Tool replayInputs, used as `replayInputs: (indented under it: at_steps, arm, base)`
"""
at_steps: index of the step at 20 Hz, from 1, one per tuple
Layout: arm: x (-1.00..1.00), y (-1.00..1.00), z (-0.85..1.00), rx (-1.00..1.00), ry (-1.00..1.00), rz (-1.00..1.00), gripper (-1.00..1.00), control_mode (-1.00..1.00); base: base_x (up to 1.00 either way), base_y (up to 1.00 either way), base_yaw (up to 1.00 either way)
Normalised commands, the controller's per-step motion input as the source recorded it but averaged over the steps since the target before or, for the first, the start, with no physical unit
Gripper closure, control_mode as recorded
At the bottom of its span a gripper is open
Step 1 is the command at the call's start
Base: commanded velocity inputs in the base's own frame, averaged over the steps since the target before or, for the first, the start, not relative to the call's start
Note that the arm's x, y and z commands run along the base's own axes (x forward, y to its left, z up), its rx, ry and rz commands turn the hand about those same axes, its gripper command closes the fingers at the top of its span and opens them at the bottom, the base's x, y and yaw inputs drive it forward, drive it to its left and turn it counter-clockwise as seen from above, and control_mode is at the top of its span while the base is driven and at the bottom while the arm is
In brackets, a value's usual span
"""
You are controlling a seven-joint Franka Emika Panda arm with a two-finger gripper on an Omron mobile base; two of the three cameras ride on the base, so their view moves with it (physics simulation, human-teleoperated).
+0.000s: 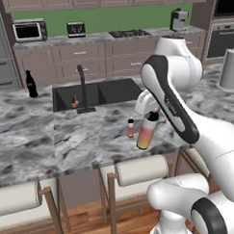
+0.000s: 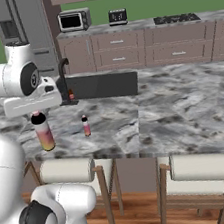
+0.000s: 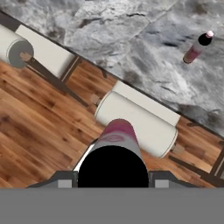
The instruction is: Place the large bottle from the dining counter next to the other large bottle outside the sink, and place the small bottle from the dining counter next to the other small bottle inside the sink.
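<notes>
1. My jaws (image 1: 151,118) clamp the large bottle (image 1: 146,132) by its neck; it hangs tilted below them, off the table (image 1: 91,139).
2. I judge: carry it upright, clearing the small bottle (image 1: 131,128) beside them.

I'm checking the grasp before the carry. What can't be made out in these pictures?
- Pincer contact on the large bottle: hand view, the bottle's dark cap covers it.
- The other small bottle in the sink: left base view, too small for detail.
</notes>
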Motion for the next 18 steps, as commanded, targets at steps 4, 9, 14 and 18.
replayInputs:
  at_steps: [4, 9, 14, 18]
  arm:
    - [0.0, 0.0, 0.0, 0.0, 0.0, 0.0, 1.0, -1.0]
    - [0.0, 0.0, 0.0, 0.0, 0.0, 0.0, 1.0, -1.0]
    - [0.0, 0.0, 0.0, 0.0, 0.0, 0.0, 1.0, 1.0]
    - [0.0, 0.0, 0.0, 0.0, 0.0, 0.0, 1.0, 1.0]
  base:
    - [0.0, 0.0, 0.0]
    - [0.0, 0.0, 0.0]
    - [-0.28, 0.17, 0.0]
    - [-0.77, 0.94, 0.0]
